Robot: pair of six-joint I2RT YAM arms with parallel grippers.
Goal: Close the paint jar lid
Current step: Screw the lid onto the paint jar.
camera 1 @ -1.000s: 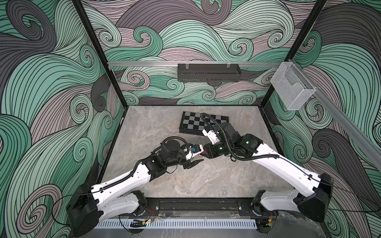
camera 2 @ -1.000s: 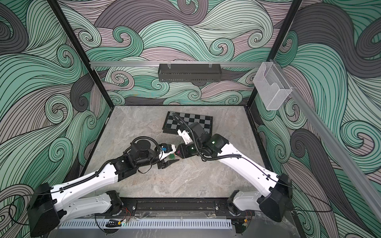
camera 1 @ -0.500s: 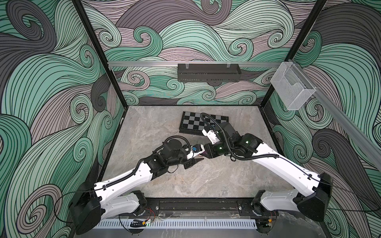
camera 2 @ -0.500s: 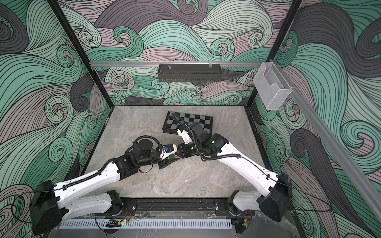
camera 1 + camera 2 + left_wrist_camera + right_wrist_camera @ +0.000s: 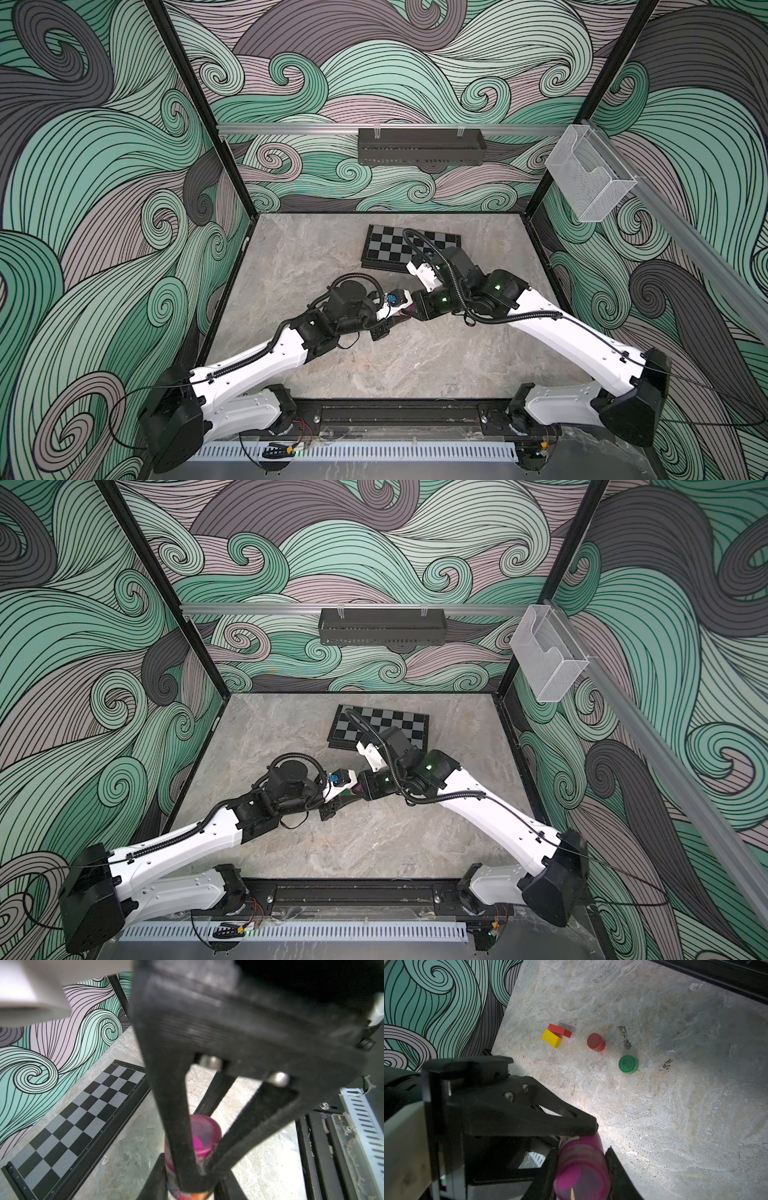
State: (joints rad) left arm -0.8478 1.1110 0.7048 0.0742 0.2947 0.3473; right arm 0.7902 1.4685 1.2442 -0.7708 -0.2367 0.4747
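Note:
A pink paint jar (image 5: 581, 1169) hangs in the air between my two grippers at the middle of the table, barely visible in a top view (image 5: 406, 312). My right gripper (image 5: 581, 1153) is shut on it near its ringed pink end (image 5: 204, 1132), which looks like the lid. My left gripper (image 5: 191, 1174) is shut on the opposite end, where a colourful label (image 5: 187, 1195) shows. Its fingertip (image 5: 591, 1126) touches that far end in the right wrist view. From above, the left gripper (image 5: 395, 322) and right gripper (image 5: 413, 311) meet tip to tip.
A folded chessboard (image 5: 411, 249) lies at the back of the table, behind the right wrist. A red jar (image 5: 596, 1042), a green jar (image 5: 628, 1064), a red block (image 5: 559, 1030) and a yellow block (image 5: 551, 1038) sit on the table surface. A black shelf (image 5: 419, 146) hangs on the back wall.
My left gripper has shut on the jar's labelled end. The right arm has held the jar still.

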